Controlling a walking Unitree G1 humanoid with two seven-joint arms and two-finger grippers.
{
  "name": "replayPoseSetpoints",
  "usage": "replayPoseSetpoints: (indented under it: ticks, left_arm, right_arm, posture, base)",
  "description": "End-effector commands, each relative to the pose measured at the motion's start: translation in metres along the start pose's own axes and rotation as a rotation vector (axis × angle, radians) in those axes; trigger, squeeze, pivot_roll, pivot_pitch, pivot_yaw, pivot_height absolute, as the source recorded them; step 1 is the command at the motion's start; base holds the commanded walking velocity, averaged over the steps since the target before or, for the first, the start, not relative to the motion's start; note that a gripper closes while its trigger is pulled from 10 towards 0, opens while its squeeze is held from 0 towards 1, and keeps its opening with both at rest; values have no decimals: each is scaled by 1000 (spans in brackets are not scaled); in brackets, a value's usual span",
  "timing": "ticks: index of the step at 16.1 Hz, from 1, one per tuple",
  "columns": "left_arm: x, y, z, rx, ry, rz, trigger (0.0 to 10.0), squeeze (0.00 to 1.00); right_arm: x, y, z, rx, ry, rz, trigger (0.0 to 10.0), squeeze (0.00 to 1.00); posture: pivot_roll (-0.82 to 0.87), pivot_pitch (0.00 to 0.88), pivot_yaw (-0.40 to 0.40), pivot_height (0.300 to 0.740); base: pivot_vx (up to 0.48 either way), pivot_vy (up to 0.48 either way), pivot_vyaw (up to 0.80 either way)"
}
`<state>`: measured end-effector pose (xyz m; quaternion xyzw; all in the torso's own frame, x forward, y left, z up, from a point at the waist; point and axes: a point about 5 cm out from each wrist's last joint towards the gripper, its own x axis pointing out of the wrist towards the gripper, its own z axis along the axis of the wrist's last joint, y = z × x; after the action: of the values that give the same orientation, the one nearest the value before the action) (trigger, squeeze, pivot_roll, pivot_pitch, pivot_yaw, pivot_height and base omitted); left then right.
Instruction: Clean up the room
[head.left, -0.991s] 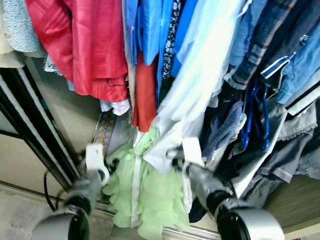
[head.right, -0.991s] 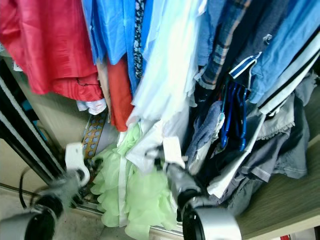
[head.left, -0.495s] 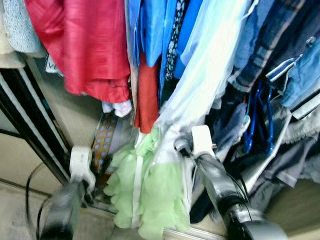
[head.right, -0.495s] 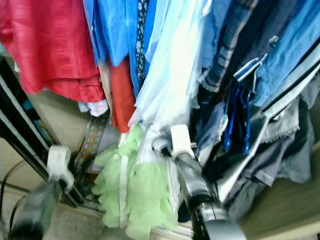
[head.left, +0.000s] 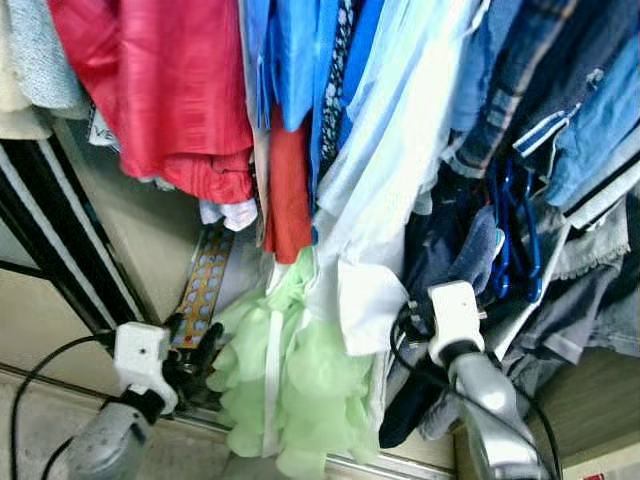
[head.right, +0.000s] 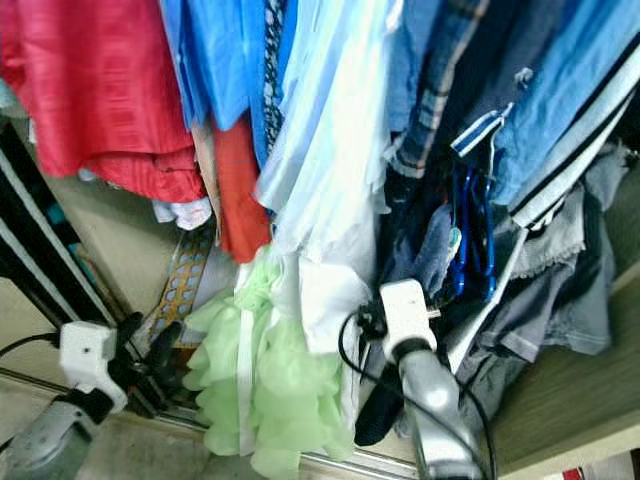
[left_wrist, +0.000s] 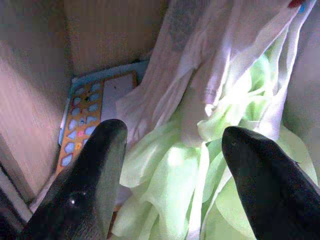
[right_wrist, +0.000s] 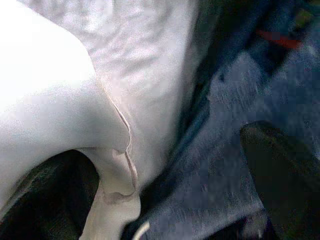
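Left gripper (head.left: 195, 340) sits low at the left of the wardrobe opening, its two long black fingers (left_wrist: 95, 165) spread wide apart with nothing between them, aimed at the ruffled pale green sheer dress (head.left: 290, 390) just beside it. Behind that gripper, leaning against the beige wardrobe side wall (head.left: 140, 230), stands a flat orange and blue patterned board (head.left: 203, 280); in the left wrist view the same board (left_wrist: 87, 115) lies past the left finger and the green dress (left_wrist: 200, 165) fills the gap between the fingers. Black sliding-door rails (head.left: 50, 250) run diagonally at the far left.

Above hang the clothes: a crumpled red satin garment (head.left: 170, 90), then bright blue shirts (head.left: 300, 50) with a red-orange piece (head.left: 290, 190) under them, then a long pale blue-white shirt (head.left: 390, 190) whose hem drops onto the green dress.

Right gripper (head.left: 408, 322) is pushed in between that white shirt and the dark navy clothes (head.left: 450, 250). In the right wrist view its fingers (right_wrist: 280, 165) stand apart, the white cloth (right_wrist: 65, 100) draped over one and navy fabric (right_wrist: 240, 130) between them, so it is open and clamps nothing. Blue plastic hangers (head.left: 515, 230) dangle farther right, below denim and plaid shirts (head.left: 560, 80), with grey garments (head.left: 580, 310) hanging beside the wooden side wall.
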<state>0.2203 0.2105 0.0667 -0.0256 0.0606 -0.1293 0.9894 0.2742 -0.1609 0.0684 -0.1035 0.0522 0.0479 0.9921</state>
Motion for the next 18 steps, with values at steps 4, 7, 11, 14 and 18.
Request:
replayPoseSetpoints:
  ticks: [4, 7, 11, 14, 18]
  left_arm:
    - [1, 3, 11, -52, 28, 28, 10000, 0]
    - [1, -12, 3, -61, 21, -20, 10000, 0]
    - [-7, -21, -14, -111, 77, -132, 10000, 0]
    - [-3, -15, -16, -130, 59, -78, 10000, 0]
    - [9, -21, -11, -184, 14, -74, 10000, 0]
  right_arm:
    - [-9, -10, 18, 11, -47, -69, 10000, 0]
    - [-20, -13, 21, 7, -56, -91, 10000, 0]
    - [-42, -32, 14, -1, -37, -171, 10000, 0]
    - [-51, -40, 5, 5, -9, -195, 10000, 0]
    - [-38, -25, 10, 19, -26, -139, 10000, 0]
  posture:
    - [10, 0, -53, 740]
    - [-6, 0, -51, 740]
    - [-40, 0, -27, 740]
    - [-62, 0, -16, 740]
    - [-49, 0, -24, 740]
  base:
    - [0, 0, 0]
    - [0, 0, 0]
    - [0, 0, 0]
    - [0, 0, 0]
    - [0, 0, 0]
